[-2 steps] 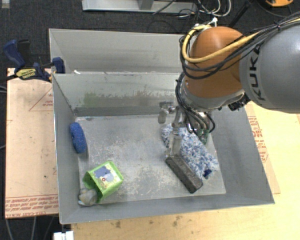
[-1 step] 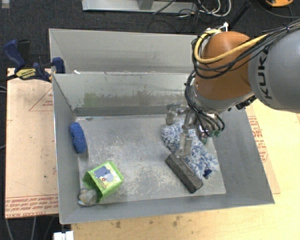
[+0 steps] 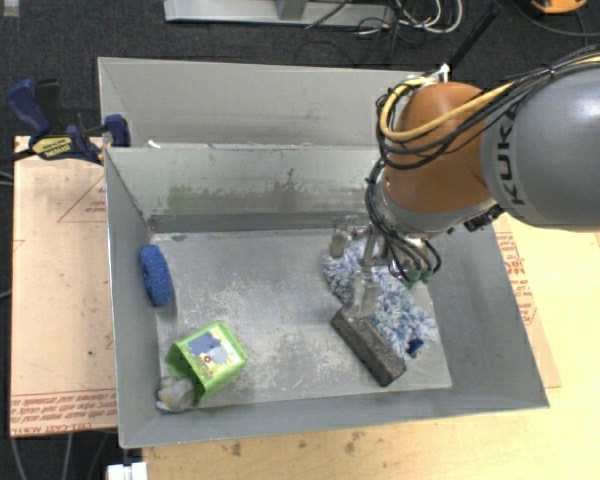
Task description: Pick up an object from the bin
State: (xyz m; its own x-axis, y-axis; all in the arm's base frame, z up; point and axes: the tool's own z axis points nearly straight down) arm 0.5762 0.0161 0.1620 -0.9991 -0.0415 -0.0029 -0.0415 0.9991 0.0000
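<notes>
Camera view: we see the bin (image 3: 280, 98) from above, with the arm (image 3: 565, 148) entering from 3 o'clock and its orange cover (image 3: 435, 148) hanging over the right half of the floor. The gripper (image 3: 361, 303) is lowered at about 3 o'clock of the floor, over a shaggy blue-and-white rag (image 3: 388, 306), just where the upper end of a dark grey block (image 3: 372, 350) meets it. The block lies flat, slanting from the rag toward 5 o'clock, and it touches or overlaps the rag's lower edge.

We cannot tell how the jaws stand: the wrist and the rag's fringe mask them, so we record neither a spread nor a pinch, and we do not claim that anything is held.

We judge the rag and the block to be the candidates for the pick, because they alone lie beneath the gripper. The low, near-vertical pose suits a grasp from above. Note the risk: the two things lie touching, so a closing grip may catch loose fringe only, or drag the block along.

The remaining things lie well apart on the left side: a blue oval sponge (image 3: 156, 273) at 9 o'clock, near the left wall, and a green box (image 3: 209, 358) at 7 o'clock, tilted, with a small grey lump (image 3: 176, 396) touching its lower corner.
</notes>
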